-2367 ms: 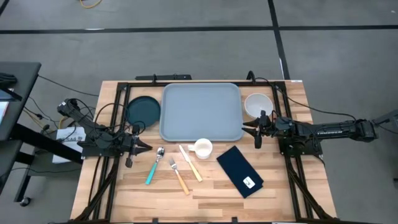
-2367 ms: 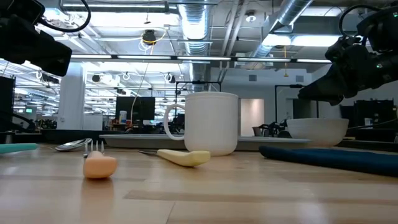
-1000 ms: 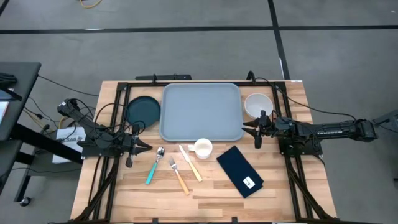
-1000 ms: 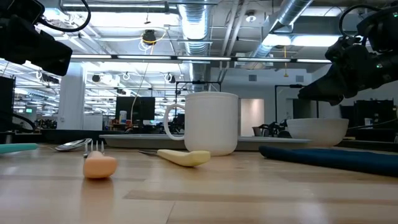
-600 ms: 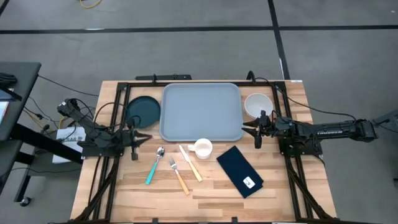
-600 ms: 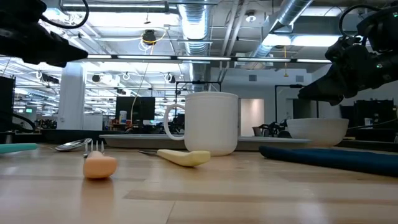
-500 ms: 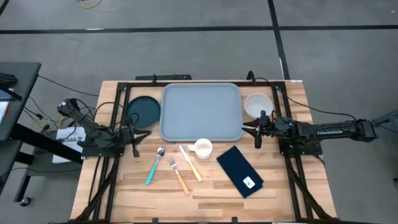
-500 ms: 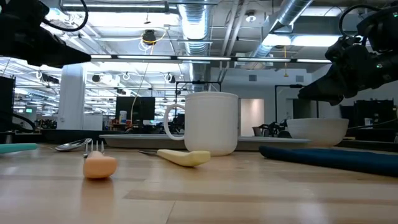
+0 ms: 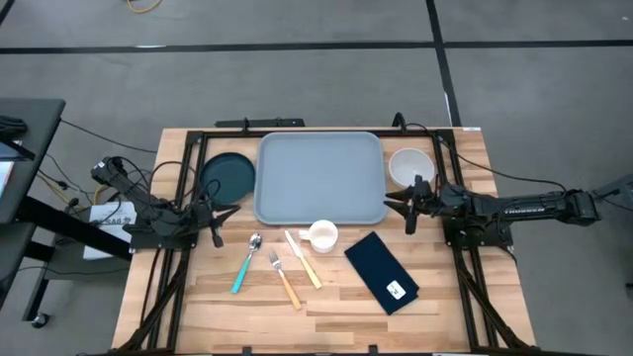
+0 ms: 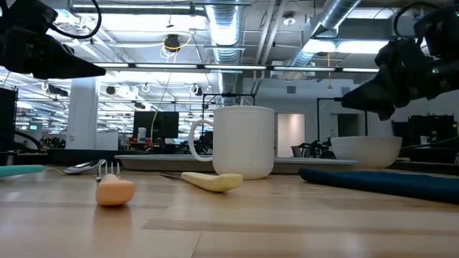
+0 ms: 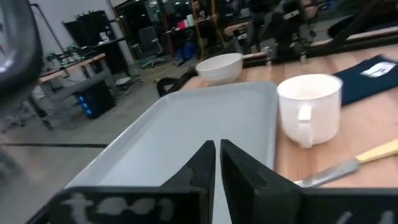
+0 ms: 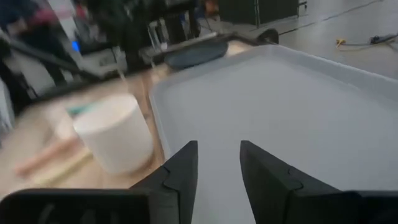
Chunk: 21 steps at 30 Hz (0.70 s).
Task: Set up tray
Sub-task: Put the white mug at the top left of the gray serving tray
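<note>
Tray (image 9: 319,178) bare from above, left hand (image 11: 217,155) together, right hand (image 12: 217,155) apart

Both arms (image 9: 514,210) are showing matte black, with tapered fingers (image 12: 180,174); white lettering is marking the right forearm.

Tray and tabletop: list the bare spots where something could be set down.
The tray is entirely bare. The table's front strip, past the spoon, fork and napkin, is free too. It is crowded between the tray's front rim and the napkin, around the mug and knife.
</note>
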Motion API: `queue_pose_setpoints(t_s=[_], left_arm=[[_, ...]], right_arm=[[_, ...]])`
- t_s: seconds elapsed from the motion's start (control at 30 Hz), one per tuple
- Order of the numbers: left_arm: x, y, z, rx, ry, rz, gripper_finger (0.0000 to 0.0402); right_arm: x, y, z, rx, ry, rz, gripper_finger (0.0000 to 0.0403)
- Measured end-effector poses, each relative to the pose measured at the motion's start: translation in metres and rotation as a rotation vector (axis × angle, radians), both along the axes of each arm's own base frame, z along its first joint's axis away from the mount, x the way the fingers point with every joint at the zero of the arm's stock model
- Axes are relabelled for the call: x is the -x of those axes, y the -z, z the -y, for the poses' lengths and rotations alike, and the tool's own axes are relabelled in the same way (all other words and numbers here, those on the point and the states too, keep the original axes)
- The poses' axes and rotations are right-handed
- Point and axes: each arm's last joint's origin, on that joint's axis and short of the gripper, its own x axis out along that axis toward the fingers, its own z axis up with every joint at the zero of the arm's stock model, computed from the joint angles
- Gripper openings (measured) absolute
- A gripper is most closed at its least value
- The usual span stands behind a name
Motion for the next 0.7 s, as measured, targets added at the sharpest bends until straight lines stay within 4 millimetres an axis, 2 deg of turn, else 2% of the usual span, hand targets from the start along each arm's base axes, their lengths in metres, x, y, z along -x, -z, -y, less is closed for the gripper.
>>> queue_pose_setpoints(t_s=[0.3,0.4,0.53,0.7], left_arm=[[-0.003,-0.012,0.010,0.143,0.341,0.104,0.0015],[-0.003,-0.013,0.012,0.208,0.397,0.118,0.0015],[-0.006,-0.013,0.013,0.189,0.371,0.115,0.0015],[-0.015,-0.030,0.018,0.149,0.404,0.120,0.0015]], right_arm=[[-0.001,-0.033,-0.001,-0.056,-0.018,0.358,0.0113],[0.001,-0.041,-0.001,-0.055,-0.028,0.446,0.0113],[-0.003,-0.044,-0.002,-0.046,-0.087,0.449,0.0113],[-0.009,-0.057,-0.004,0.002,-0.169,0.444,0.0113]])
